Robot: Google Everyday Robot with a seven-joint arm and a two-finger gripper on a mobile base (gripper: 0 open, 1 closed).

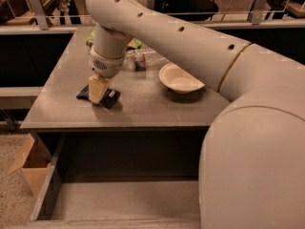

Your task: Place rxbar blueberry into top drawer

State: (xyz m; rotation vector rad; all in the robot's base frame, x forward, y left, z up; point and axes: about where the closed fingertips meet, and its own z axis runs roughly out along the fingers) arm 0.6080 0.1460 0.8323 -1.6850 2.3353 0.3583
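Observation:
The rxbar blueberry is a flat dark navy wrapper lying on the grey desk top near its front left. My gripper points straight down onto the bar and covers its middle, so only the bar's two ends show on either side. The top drawer is pulled out below the desk's front edge; its flat grey bottom and low left wall show, and nothing lies in it. My large white arm hides the drawer's right part.
A white bowl sits on the desk to the right of the gripper. A clear plastic bottle and a green bag lie behind it. A brown cardboard box stands on the floor left of the drawer.

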